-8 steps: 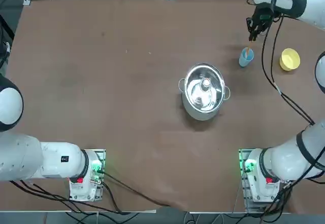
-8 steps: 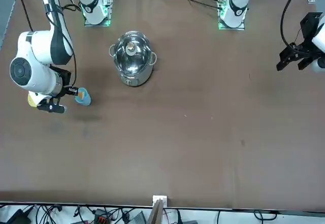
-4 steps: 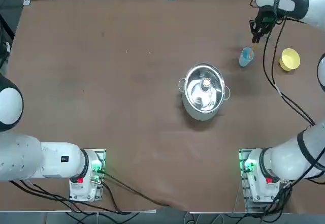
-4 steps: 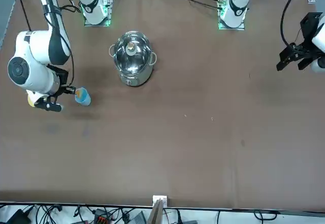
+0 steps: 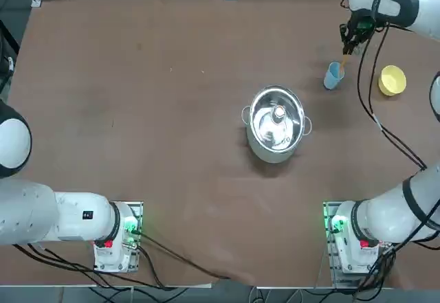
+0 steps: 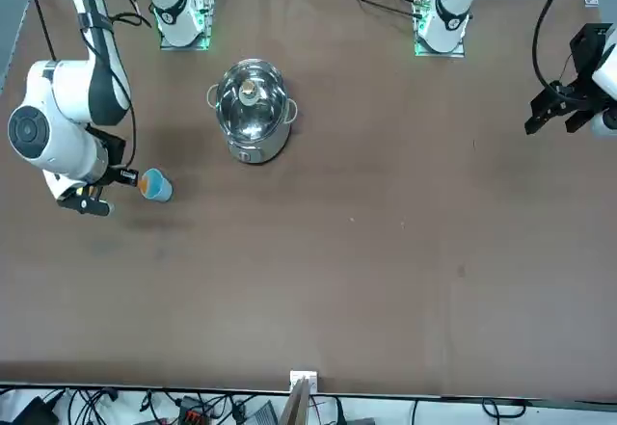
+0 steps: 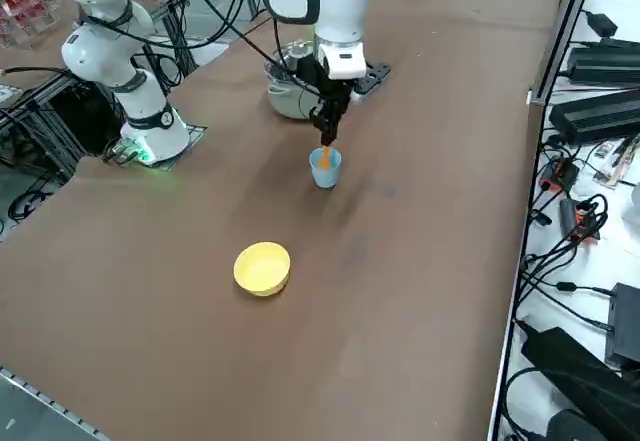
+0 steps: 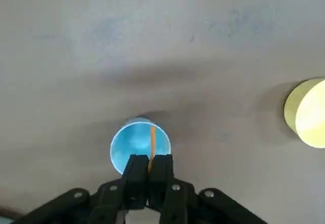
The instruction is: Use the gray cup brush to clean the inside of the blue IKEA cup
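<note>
The blue IKEA cup [image 5: 333, 77] [image 7: 325, 170] [image 6: 158, 187] stands on the brown table to the right of the steel pot. My right gripper [image 5: 351, 40] [image 7: 326, 128] [image 8: 149, 169] hangs just above it, shut on the upper end of the gray cup brush [image 8: 152, 144], which shows as a thin orange stick [image 7: 325, 154] [image 5: 344, 61]. The stick slants down from the fingers and its lower end is inside the cup's mouth [image 8: 139, 141]. The brush end deep in the cup is hidden.
A yellow cup [image 5: 392, 80] [image 7: 263, 267] [image 8: 307, 112] sits further right, near the table's right edge. The steel pot [image 5: 276, 123] [image 7: 291, 92] with two handles stands mid-table. Cables trail from the right arm over that side.
The right gripper has shifted a little toward the table's right and far side with the brush, so the stick now leans more. The cup stays where it was.
</note>
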`<control>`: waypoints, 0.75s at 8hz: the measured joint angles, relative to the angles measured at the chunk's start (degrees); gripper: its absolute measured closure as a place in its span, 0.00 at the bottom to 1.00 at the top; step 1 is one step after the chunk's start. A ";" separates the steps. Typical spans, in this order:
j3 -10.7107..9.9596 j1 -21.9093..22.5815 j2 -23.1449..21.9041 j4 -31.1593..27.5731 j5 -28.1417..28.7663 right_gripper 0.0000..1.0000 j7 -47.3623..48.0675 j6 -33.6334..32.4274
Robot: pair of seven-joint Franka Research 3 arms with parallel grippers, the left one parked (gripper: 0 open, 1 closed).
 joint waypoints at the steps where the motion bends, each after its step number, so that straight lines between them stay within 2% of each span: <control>1: 0.28 0.39 0.17 -0.11 0.00 0.96 1.63 0.63; 4: 0.74 2.99 0.49 -0.28 -0.01 0.96 7.05 0.70; 6: 0.74 3.78 0.45 -0.39 -0.01 0.96 8.69 -1.57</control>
